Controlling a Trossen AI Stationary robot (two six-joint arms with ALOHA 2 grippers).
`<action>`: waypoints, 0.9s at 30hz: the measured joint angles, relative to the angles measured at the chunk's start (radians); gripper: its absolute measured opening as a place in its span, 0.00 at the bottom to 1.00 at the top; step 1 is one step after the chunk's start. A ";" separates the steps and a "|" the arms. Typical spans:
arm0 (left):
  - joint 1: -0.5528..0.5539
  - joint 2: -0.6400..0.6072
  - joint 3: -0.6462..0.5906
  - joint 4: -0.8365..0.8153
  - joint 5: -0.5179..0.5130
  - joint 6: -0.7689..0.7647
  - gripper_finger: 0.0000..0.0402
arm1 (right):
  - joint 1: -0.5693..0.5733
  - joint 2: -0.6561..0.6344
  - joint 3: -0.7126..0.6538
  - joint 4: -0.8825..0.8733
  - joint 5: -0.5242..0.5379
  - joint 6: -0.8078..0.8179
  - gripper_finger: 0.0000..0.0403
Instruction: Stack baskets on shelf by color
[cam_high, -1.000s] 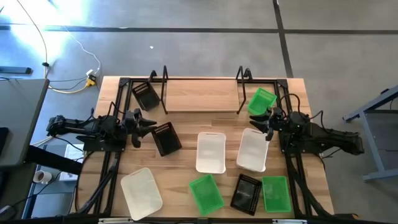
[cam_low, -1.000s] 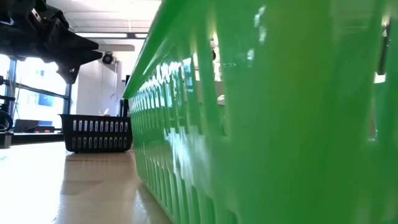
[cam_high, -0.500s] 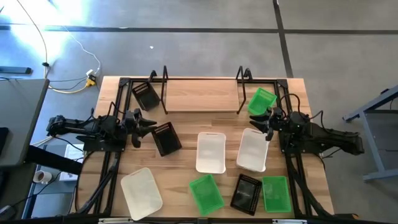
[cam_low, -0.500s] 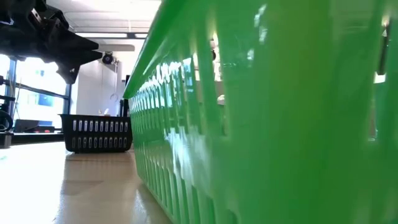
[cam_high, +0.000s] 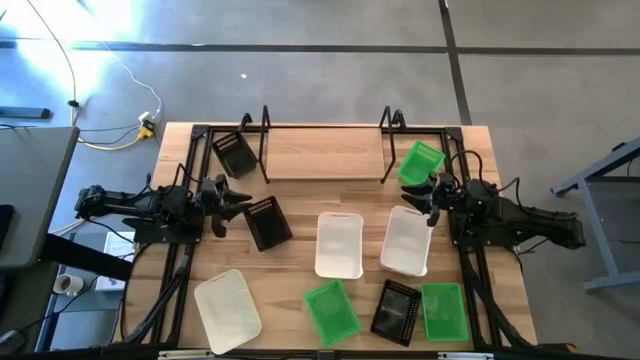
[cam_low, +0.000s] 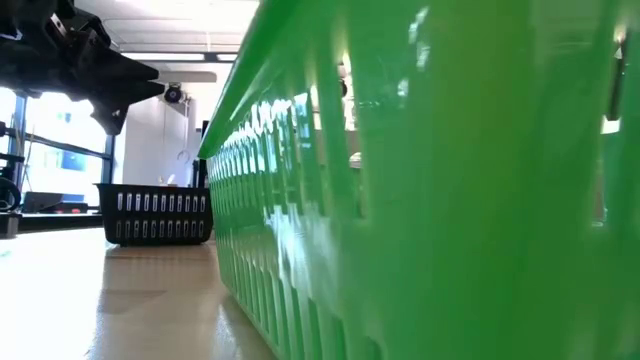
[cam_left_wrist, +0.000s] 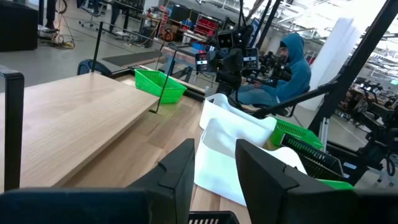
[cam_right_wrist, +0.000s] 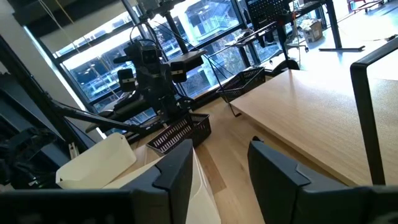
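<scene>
The high camera looks straight down on the whole table. The low camera sits at tabletop height, pressed close against a green basket that fills most of its picture. Each wrist camera looks across the table at the opposite arm.

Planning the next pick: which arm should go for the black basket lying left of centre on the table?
Left. The left gripper, open, sits right beside that black basket; the right gripper is across the table by a white basket.
</scene>
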 joint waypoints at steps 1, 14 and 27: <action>0.000 0.000 0.000 0.000 0.000 0.000 0.27 | 0.000 0.000 0.000 0.000 0.000 -0.001 0.35; 0.000 0.000 0.000 0.000 0.000 0.000 0.27 | 0.000 0.000 0.000 0.000 0.000 0.000 0.35; 0.000 0.000 0.000 0.067 -0.030 -0.337 0.27 | 0.000 0.000 0.000 0.000 0.000 0.001 0.35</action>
